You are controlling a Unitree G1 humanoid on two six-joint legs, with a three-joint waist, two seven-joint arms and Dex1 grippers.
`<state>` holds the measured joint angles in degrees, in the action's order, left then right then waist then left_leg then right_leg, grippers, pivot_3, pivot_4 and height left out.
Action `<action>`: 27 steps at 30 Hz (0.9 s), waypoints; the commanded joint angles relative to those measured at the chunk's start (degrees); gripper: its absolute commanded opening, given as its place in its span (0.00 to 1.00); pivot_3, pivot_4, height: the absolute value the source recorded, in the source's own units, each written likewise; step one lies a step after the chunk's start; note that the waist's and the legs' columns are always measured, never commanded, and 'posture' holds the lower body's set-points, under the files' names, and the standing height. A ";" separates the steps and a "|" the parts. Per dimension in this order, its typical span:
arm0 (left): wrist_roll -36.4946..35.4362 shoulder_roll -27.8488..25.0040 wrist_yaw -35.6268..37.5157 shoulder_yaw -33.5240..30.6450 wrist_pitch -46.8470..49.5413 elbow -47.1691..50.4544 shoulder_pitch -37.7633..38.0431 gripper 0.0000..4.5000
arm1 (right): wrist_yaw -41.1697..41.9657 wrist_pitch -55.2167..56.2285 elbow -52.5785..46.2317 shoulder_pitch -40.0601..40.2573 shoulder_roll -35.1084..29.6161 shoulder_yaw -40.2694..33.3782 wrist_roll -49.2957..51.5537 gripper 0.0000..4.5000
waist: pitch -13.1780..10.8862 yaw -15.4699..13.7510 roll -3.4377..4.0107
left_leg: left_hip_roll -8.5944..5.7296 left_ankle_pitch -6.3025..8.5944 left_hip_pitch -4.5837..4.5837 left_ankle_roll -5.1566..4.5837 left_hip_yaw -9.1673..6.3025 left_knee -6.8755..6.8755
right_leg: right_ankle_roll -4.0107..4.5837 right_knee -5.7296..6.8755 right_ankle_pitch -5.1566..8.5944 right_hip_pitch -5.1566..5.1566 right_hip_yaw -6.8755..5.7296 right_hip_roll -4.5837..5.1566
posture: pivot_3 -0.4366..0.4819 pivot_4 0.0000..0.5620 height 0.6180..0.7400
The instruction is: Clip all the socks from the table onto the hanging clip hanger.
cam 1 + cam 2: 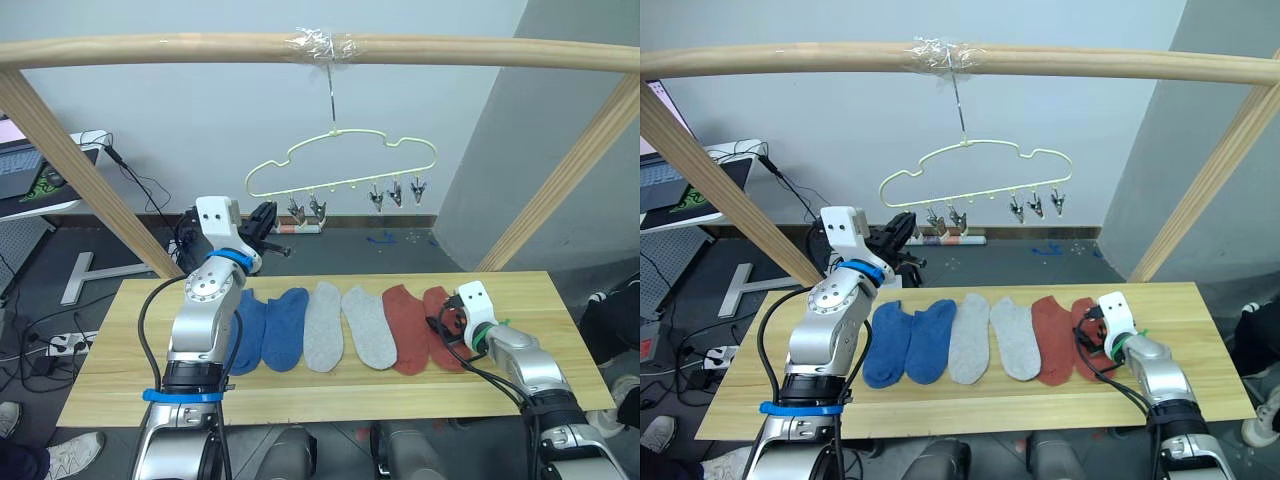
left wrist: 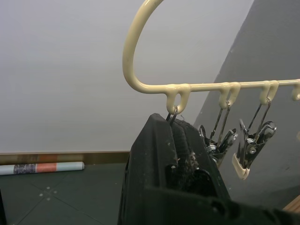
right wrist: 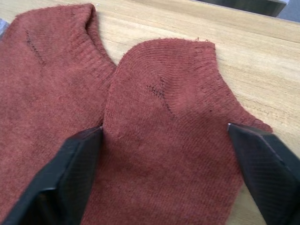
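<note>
So all 6 short fabric ankle socks [image 1: 340, 327] lie in a row mid-frame on the long light wooden plank table [image 1: 560, 300], none clipped yet. The right gripper [image 3: 164, 154] sits low right with jaws spread wide over the outermost rust red sock [image 3: 168, 117], fingertips at its edges. The left gripper [image 2: 180, 140] is up centre-left, closed around the end metal clip [image 1: 294, 210] of the thin pale yellow-green wire hanger [image 1: 340, 160]. My worry: the right pinch could snag the neighbouring red sock too, since they touch. Also the hanger hangs free from the wooden pole [image 1: 450, 50], so squeezing that clip might swing it away.
</note>
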<state>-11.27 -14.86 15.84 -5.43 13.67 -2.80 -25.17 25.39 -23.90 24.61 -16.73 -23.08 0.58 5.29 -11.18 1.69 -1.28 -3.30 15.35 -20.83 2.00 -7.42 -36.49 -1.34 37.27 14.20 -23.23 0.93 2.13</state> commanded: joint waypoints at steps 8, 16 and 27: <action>0.26 -0.50 -0.11 -0.41 0.67 1.85 0.69 0.00 | 0.96 -0.62 2.60 0.56 -0.52 -2.94 0.55 0.16 | 0.00 0.01 0.00 | 0.00 0.08 0.00 -0.13 0.00 -0.18 | -0.02 0.05 -0.01 0.05 0.00 -0.01 | 0.49 0.37 1.00; -0.06 -0.74 0.07 -0.94 0.64 1.29 0.47 0.00 | 3.84 5.13 -6.16 3.24 -2.65 -1.57 -0.36 0.01 | -0.02 0.03 0.02 | 0.00 0.10 -0.01 -0.18 0.00 -0.29 | -0.06 0.16 -0.01 0.05 0.01 -0.02 | 0.50 0.37 1.00; -19.83 3.72 -0.58 -10.43 18.56 5.30 0.24 0.00 | 6.74 4.42 -33.76 3.26 -2.32 7.92 -2.89 0.01 | -0.15 0.15 0.04 | 0.06 0.13 -0.01 -0.20 -0.12 -0.39 | -0.36 0.40 0.16 0.01 -0.08 -0.06 | 0.49 0.37 1.00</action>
<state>-28.26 -10.63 15.67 -13.94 28.61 1.15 -25.48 32.38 -18.34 -6.42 -12.56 -25.98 7.35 2.81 -11.32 1.83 -1.24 -3.24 15.47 -20.84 1.82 -7.54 -36.89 -1.70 37.68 14.36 -23.22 0.86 2.07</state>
